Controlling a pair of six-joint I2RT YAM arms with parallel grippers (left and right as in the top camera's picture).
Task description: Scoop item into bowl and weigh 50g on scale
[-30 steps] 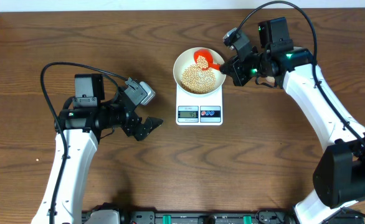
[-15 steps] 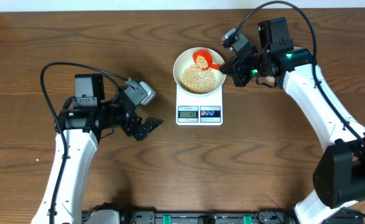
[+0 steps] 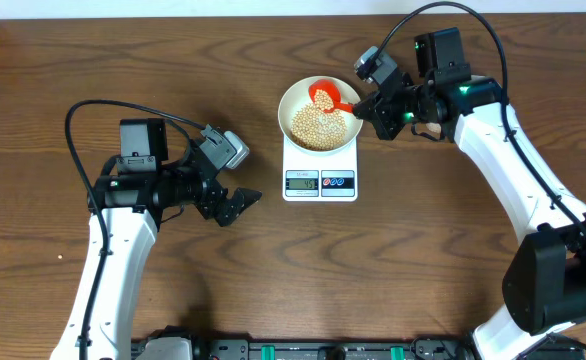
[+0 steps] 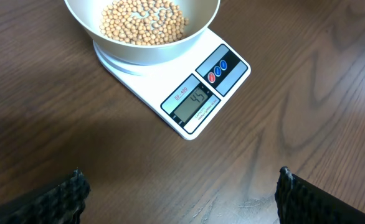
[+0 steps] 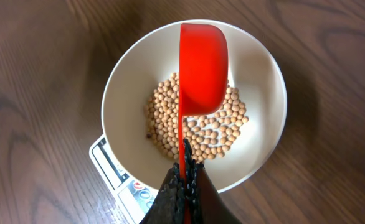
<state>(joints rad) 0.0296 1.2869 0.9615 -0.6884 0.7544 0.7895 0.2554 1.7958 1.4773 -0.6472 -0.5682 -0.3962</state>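
the beans (image 5: 195,127) lie in a loose heap in the bottom of the white bowl (image 5: 117,99), straight ahead of the right gripper (image 5: 185,171) and under the thing it carries. the bowl sits on the white scale (image 3: 320,181), covering its far part; the near strip with the grey display (image 4: 195,99) and 3 round buttons (image 4: 218,68) sticks out from under the rim. the display reads 45.

the right gripper is clenched on the thin handle of a red scoop (image 5: 202,68). the scoop reaches forward from the fingertips over the bowl, its cup hanging above the far half of the beans and not touching them, as far as the right wrist view shows. that view shows only the smooth red outside of the cup; whether anything is in it i cannot tell from there.

the left gripper (image 3: 239,203) is released, its 2 fingers (image 4: 70,194) spread wide, holding nothing. it hangs over the bare wooden bench (image 4: 307,124), with the scale ahead of it and well apart.
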